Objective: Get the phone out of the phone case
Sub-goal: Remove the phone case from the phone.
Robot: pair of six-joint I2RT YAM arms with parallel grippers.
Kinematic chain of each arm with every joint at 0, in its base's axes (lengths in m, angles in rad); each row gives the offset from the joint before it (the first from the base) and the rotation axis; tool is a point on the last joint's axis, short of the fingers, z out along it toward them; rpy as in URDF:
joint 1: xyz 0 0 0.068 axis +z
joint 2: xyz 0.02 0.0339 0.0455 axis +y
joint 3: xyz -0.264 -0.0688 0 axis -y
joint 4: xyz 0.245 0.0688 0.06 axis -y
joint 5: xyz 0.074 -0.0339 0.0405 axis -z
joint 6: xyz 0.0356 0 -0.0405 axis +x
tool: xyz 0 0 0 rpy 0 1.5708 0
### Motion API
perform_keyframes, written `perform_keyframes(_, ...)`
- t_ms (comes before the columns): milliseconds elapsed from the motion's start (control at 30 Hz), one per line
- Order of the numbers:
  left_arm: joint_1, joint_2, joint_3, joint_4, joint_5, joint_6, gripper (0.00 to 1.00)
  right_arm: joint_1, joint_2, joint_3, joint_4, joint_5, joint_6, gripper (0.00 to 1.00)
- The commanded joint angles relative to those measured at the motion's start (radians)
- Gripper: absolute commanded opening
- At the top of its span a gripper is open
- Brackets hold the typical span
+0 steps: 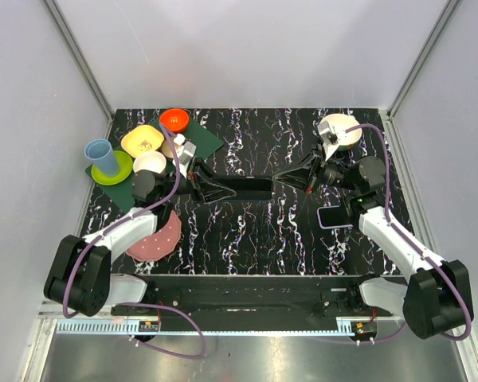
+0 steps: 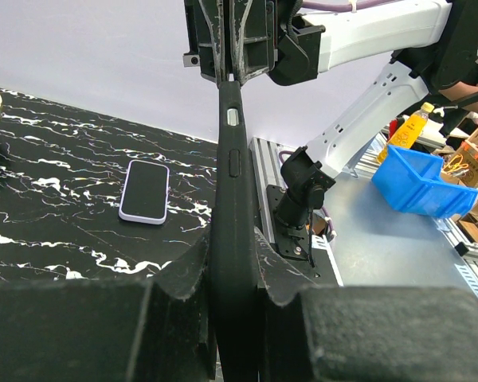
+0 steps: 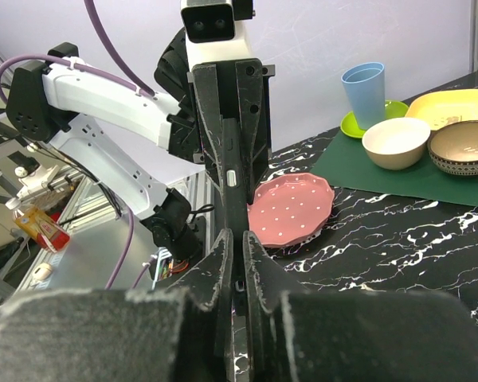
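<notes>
Black phone case (image 1: 243,189): is hanging on edge above the middle of the table, clamped between both grippers.
Left gripper (image 1: 213,191): its jaws are pinching one end of the case, nearly closed.
Right gripper (image 1: 280,177): its jaws are squeezing the opposite end, almost together.
Phone (image 1: 335,216): is lying flat, dark face up, on the marbled table (image 1: 247,239) beside the right arm, apart from the case.

Lying on the black, white-veined table (image 1: 255,231): phone (image 1: 334,216) right of centre, pink plate (image 1: 158,239) at lower left, green mat (image 1: 208,140) at upper left, round white object (image 1: 339,130) at upper right.
</notes>
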Motion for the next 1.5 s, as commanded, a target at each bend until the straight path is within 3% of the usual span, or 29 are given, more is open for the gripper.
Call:
perform_keyframes(0, -0.01, -0.049, 0.023, 0.146, 0.007, 0.01, 0.0, 0.007, 0.015, 0.012, 0.022, 0.025, 0.015, 0.01)
perform_keyframes(667, -0.018, -0.039, 0.02, 0.204, 0.018, -0.029, 0.0, 0.027, 0.019, 0.043, -0.15, 0.085, -0.131, 0.1)
perform_keyframes(733, -0.018, -0.038, 0.02, 0.201, 0.018, -0.029, 0.0, 0.027, 0.009, 0.043, -0.153, 0.091, -0.143, 0.25)
perform_keyframes(833, -0.018, -0.036, 0.02, 0.169, 0.007, -0.013, 0.0, 0.024, -0.023, 0.05, -0.147, 0.1, -0.142, 0.35)
perform_keyframes(1000, -0.018, -0.041, 0.035, 0.04, -0.022, 0.07, 0.0, 0.007, -0.047, 0.028, -0.017, 0.077, -0.036, 0.35)
perform_keyframes(1233, -0.018, -0.035, 0.04, 0.029, -0.027, 0.073, 0.0, 0.003, -0.027, 0.017, 0.043, 0.029, 0.015, 0.38)
perform_keyframes(1467, -0.018, -0.036, 0.035, 0.052, -0.027, 0.06, 0.0, 0.018, -0.004, 0.026, -0.027, -0.04, -0.065, 0.38)
